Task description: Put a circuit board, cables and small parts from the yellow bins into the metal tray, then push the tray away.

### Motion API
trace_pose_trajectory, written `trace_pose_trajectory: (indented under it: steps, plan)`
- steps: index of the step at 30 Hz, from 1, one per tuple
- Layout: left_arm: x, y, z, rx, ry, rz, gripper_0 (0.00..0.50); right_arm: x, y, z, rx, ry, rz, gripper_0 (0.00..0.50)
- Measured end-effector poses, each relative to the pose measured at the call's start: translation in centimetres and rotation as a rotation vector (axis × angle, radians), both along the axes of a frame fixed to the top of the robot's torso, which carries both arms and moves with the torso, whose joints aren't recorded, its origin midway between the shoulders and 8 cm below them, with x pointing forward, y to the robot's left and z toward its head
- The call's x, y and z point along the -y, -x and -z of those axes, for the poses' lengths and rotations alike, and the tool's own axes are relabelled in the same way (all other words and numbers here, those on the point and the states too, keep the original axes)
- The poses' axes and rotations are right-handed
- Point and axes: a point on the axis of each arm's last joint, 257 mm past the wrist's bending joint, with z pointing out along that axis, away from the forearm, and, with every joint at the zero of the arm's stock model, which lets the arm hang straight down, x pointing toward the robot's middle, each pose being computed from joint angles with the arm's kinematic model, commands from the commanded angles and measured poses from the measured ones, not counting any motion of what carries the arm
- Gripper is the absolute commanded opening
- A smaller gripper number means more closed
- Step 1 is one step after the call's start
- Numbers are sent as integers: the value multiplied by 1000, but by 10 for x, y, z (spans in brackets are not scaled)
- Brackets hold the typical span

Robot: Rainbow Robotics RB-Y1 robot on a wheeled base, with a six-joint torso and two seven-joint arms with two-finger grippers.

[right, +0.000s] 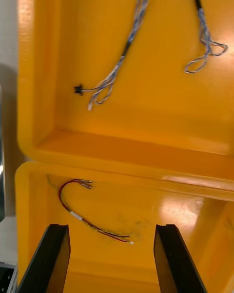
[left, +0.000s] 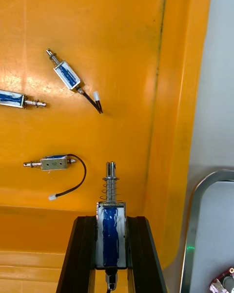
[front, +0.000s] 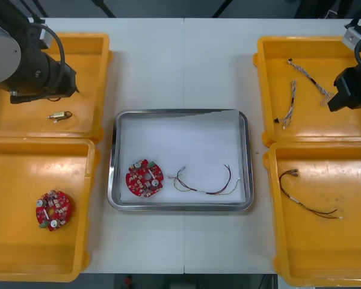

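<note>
Left gripper [left: 111, 220] pinches part [left: 111, 237], right gripper [right: 111, 229] spread

— Looks bright, lit evenly from above across the tabletop [front: 186, 66]; drops off to dark beyond its far edge.

— Any hard shadows?

— Only soft, faint ones, hugging the foot of the yellow bins [front: 262, 90].

— And glare?

— Glints along the rim of the metal tray [front: 112, 162]. Pools in pale hot patches on the floor of the near right bin [right: 180, 207], and leaves a sheen on the small metal part [left: 111, 234] clamped in the left hand [left: 111, 219].
</note>
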Motion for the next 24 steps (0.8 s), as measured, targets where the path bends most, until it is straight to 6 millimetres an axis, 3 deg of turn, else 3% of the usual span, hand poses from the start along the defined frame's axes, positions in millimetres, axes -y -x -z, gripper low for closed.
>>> trace_pose_trajectory:
  steps: [6,12,18,24]
  plan:
    - [14,4,-3,4,21,26,0,29,-18,8,2,-11,93,500]
    - [35,12,-4,21,109,-47,0,59,-35,22,-20,18,25,500]
    - [56,19,11,46,177,-168,0,87,-55,22,3,12,76,500]
    - [76,18,34,74,110,-143,0,107,-83,17,69,42,42,500]
